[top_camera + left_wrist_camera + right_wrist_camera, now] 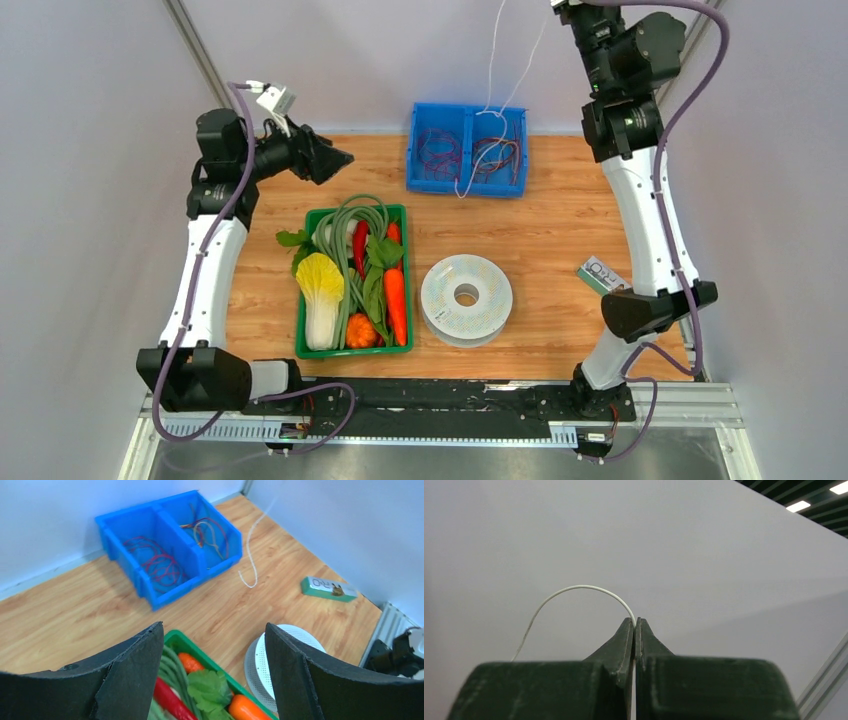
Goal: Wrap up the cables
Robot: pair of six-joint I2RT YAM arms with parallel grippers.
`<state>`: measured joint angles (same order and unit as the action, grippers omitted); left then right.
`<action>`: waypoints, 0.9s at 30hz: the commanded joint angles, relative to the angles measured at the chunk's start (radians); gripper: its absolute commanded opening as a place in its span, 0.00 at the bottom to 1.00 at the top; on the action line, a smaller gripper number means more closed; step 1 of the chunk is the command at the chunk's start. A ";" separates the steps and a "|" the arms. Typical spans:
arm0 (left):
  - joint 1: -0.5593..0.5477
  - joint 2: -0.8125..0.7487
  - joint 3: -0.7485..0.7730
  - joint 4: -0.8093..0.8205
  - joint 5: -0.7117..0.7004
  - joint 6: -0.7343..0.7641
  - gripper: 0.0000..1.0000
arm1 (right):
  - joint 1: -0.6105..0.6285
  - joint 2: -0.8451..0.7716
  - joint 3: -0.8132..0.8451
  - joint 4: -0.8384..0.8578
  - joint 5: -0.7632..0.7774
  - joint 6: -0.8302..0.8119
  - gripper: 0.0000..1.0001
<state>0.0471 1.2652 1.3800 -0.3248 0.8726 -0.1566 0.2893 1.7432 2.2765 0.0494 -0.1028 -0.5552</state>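
The pale-grey round spool (466, 298) lies flat on the wooden table, right of the green tray; it also shows in the left wrist view (256, 667). The thin white wire (490, 70) hangs from the top of the view, over the blue bin, and its loose end hangs in the air, clear of the table. My right gripper (635, 622) is raised high at the back right and is shut on the white wire (574, 587), which arcs away to the left. My left gripper (335, 158) (214, 627) is open and empty, held above the tray's far end.
A blue two-compartment bin (467, 148) (150, 580) at the back holds small purple and red wire coils. A green tray (302, 300) (185, 642) of toy vegetables stands left of the spool. A small green box (600, 272) (328, 588) lies near the right arm.
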 commanded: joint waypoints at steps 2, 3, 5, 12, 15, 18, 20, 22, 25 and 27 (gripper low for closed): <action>-0.101 0.022 -0.012 0.208 0.098 -0.001 0.81 | 0.017 -0.112 -0.034 -0.009 0.028 0.057 0.00; -0.122 0.020 -0.027 0.228 0.098 0.009 0.81 | 0.024 -0.134 -0.063 -0.013 0.034 0.072 0.00; -0.157 0.031 -0.065 0.280 0.100 0.012 0.81 | 0.031 -0.175 -0.124 -0.029 0.032 0.104 0.00; -0.294 0.112 -0.163 0.369 0.098 -0.006 0.82 | 0.097 -0.269 -0.265 -0.022 0.060 0.141 0.00; -0.357 0.154 -0.238 0.492 0.088 -0.133 0.82 | 0.116 -0.278 -0.261 -0.029 0.068 0.146 0.00; -0.400 0.200 -0.311 0.651 0.075 -0.311 0.82 | 0.131 -0.289 -0.249 -0.042 0.069 0.152 0.00; -0.418 0.235 -0.349 0.778 0.069 -0.458 0.82 | 0.145 -0.295 -0.249 -0.043 0.071 0.149 0.00; -0.437 0.270 -0.358 0.858 0.052 -0.576 0.82 | 0.162 -0.303 -0.250 -0.040 0.072 0.144 0.00; -0.452 0.330 -0.358 0.944 0.022 -0.694 0.82 | 0.178 -0.309 -0.253 -0.034 0.077 0.141 0.00; -0.455 0.364 -0.358 1.004 -0.003 -0.773 0.81 | 0.192 -0.306 -0.250 -0.026 0.081 0.141 0.00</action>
<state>-0.3981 1.5909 1.0153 0.4332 0.9127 -0.6956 0.4572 1.4704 2.0117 -0.0097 -0.0479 -0.4301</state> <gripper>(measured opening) 0.822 0.010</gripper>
